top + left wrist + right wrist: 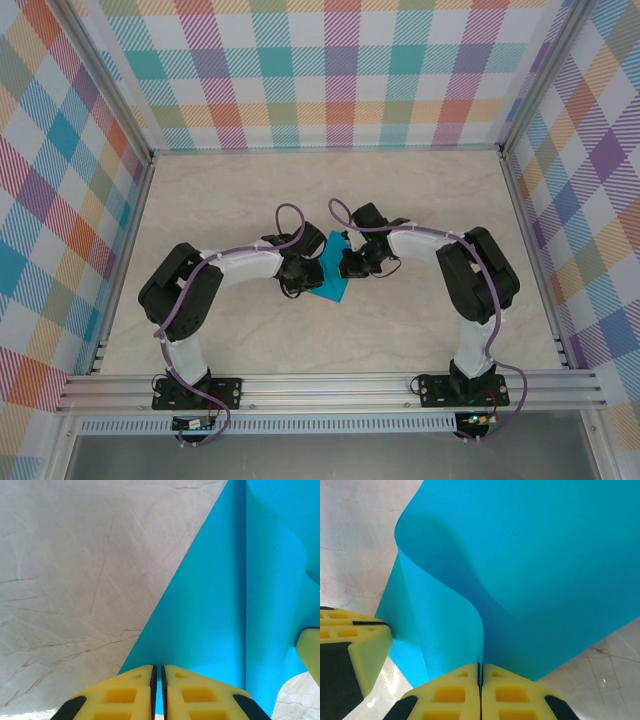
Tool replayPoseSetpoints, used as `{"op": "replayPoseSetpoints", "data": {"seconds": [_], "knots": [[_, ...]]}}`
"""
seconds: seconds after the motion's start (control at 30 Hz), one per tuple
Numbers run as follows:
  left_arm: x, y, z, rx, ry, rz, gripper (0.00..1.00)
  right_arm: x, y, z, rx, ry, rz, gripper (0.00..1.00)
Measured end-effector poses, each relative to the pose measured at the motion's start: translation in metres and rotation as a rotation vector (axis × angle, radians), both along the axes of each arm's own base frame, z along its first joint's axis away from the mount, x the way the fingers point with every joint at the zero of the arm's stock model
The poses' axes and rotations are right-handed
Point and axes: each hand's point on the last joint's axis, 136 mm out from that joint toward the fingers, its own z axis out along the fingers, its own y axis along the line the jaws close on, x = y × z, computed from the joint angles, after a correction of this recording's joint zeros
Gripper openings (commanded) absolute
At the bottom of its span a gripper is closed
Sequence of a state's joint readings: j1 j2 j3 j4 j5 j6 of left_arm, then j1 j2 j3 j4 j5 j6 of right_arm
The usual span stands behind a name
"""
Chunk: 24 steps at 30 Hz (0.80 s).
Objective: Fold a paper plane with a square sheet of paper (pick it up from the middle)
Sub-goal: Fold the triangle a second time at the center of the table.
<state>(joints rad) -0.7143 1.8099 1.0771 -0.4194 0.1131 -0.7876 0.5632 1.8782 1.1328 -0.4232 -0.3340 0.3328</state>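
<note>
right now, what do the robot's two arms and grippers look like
The left arm and right arm are black at the joints with white links and looping purple cables. The left gripper and right gripper have blocky yellow fingers with recessed pockets and black pads.

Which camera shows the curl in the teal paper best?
Right wrist: the square sheet of paper is close up, its flap curling over. Left wrist shows a flat stretch with a crease; top external, a small patch.
</note>
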Motion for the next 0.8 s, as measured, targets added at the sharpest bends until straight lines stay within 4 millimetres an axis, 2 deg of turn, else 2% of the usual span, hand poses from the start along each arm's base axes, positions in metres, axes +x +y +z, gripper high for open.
{"op": "replayPoseSetpoints", "data": {"seconds": [0.47, 0.8], "knots": [[0.0, 0.0, 0.0, 0.0, 0.0, 0.0, 0.14, 0.0005, -0.0018, -0.004, -0.017, 0.005, -0.002, 0.07], [0.0006, -0.0008, 0.0015, -0.006, -0.005, 0.0, 0.19, 0.0, -0.0025, -0.0079, -0.023, 0.016, -0.003, 0.07]]}}
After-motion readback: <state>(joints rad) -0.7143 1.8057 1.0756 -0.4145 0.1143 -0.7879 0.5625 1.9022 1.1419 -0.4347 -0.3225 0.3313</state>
